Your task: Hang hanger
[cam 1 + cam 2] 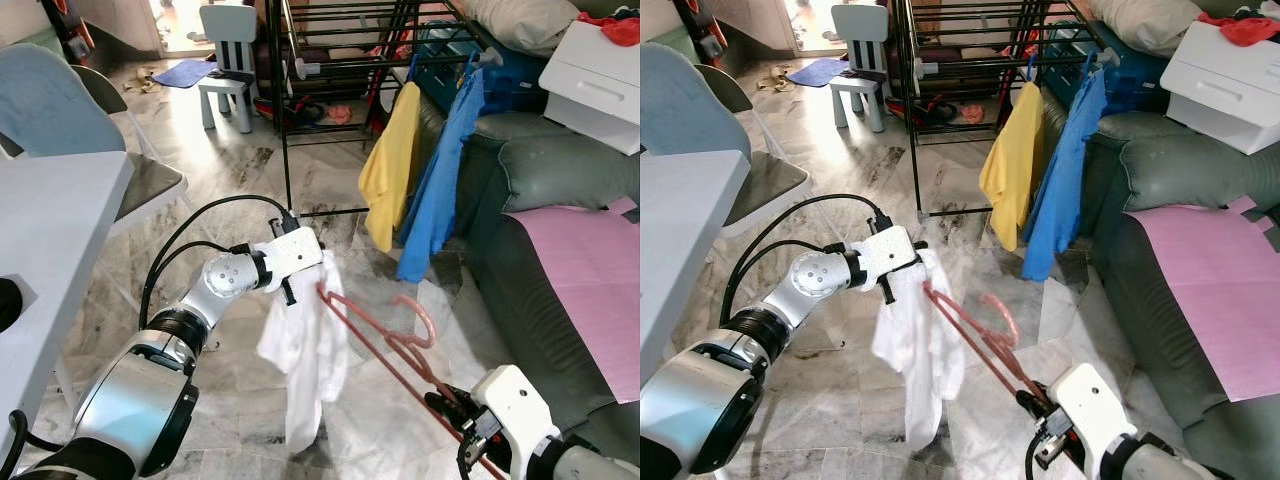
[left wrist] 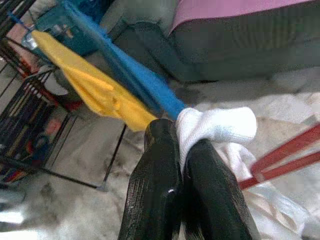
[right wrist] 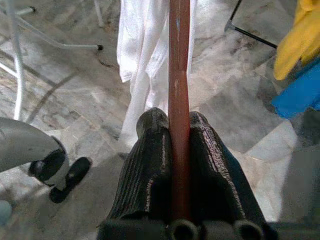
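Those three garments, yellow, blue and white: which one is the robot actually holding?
The white garment. The left gripper pinches its top edge, so it dangles over the floor. The yellow garment and the blue garment hang side by side from the black drying rack.

A red hanger (image 1: 385, 345) is clamped between black fingers (image 3: 150, 165), and a white garment (image 1: 305, 350) is pinched by the other black pair (image 2: 155, 185). At twelve o'clock a black rack (image 1: 340, 60) is seen, draped with a yellow shirt (image 1: 390, 170) and a blue shirt (image 1: 435, 190). Grey-veined marble flooring (image 1: 250, 170) is shown; a pink sheet (image 1: 590, 280) is spread at three o'clock.
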